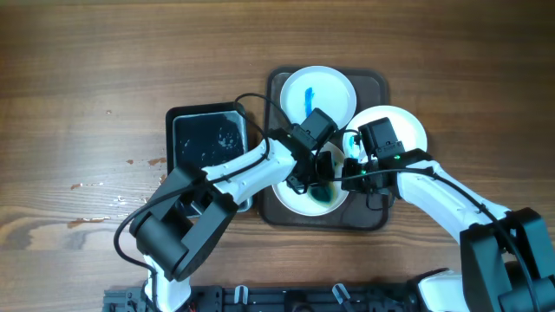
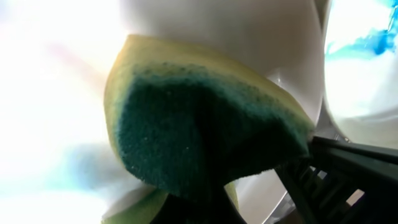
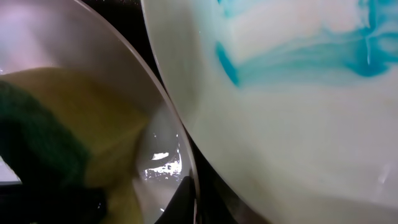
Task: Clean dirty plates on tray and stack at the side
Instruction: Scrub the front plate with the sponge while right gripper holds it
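Observation:
Three white plates lie on a dark tray point(image 1: 378, 83). The far plate point(image 1: 317, 94) has a blue streak, another plate point(image 1: 401, 128) is at the right, and the near plate point(image 1: 295, 199) is under both grippers. My left gripper point(image 1: 319, 172) is shut on a yellow and green sponge point(image 2: 205, 124) and presses it onto the near plate point(image 2: 50, 93). My right gripper point(image 1: 350, 173) is shut on that plate's right rim point(image 3: 184, 168). The right wrist view shows the sponge point(image 3: 56, 137) inside the plate and a blue-stained plate point(image 3: 298, 93) beside it.
A black tub of water point(image 1: 208, 143) stands just left of the tray. Small spills mark the wooden table point(image 1: 95, 186) at the left. Cables from both arms hang over the tray.

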Robot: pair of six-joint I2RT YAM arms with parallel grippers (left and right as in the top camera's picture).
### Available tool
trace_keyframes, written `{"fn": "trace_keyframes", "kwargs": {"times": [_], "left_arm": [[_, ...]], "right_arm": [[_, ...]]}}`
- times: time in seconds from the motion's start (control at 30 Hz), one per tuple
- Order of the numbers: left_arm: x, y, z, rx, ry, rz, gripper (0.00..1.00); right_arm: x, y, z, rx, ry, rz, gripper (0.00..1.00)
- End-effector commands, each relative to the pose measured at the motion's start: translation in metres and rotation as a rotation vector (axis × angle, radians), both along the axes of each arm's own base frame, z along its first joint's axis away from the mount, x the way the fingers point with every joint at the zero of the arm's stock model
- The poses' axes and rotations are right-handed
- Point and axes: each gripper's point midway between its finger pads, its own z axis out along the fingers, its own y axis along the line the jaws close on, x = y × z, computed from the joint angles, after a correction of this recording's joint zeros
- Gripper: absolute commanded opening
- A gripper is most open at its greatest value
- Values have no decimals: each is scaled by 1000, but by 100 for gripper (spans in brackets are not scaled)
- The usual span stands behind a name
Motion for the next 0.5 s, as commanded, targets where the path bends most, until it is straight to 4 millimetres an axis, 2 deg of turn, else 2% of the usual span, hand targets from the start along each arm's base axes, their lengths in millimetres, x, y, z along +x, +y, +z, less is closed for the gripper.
{"fn": "trace_keyframes", "kwargs": {"times": [0.0, 0.13, 0.33, 0.4, 0.47], "left_arm": [[-12, 19, -16, 86, 57, -1, 4], [-6, 64, -23, 258, 66, 65, 4], [12, 124, -18, 479, -6, 145, 4], [19, 128, -17, 484, -24, 162, 4], [25, 115, -17, 419, -35, 169, 4]], "right_arm": [[-3, -13, -9, -71, 16, -18, 4], [-4, -12, -10, -69, 22, -16, 4], [-5, -13, -10, -71, 26, -16, 4], [-5, -13, -10, -72, 27, -15, 4], [-5, -13, -10, -71, 27, -15, 4]]}}
